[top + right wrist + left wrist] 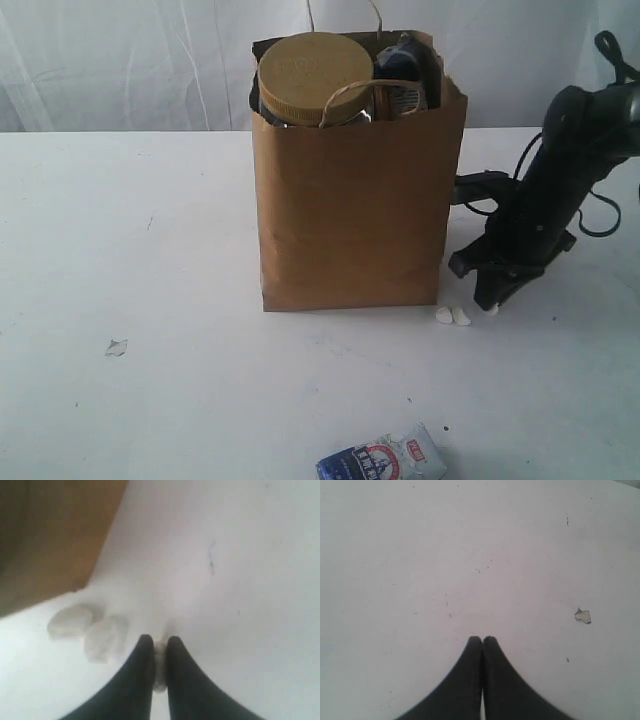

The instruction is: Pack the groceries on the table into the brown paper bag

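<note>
- Brown paper bag [350, 220] stands upright mid desk [150, 250], packed full. Clear jar with tan lid [315, 75] pokes above the rim, w/ dark items beside it.
- Small blue-white packet [385, 462] lies flat on the desk, well apart from the bag, at the near edge of the exterior view. It looks like the only grocery not yet packed.
- Right end effector [159, 641] is down at desk level, just beside the bag's lower right corner. Its jaws are nearly together, pinching a tiny white bit [159, 667]. Two more white bits [87, 627] lie close by.
- Left end effector [482, 640] is fully closed and holds nothing, over bare desk.
- Risk: the right arm is busy w/ scrap, not a grocery, so the packet could get missed.
- Risk: an arm lifting so near the bag may nudge it. It looks top-heavy and prob. tips easily.
- Risk: little room up top, and a handle loop lies across the jar, so the packet may snag or slide off.
</note>
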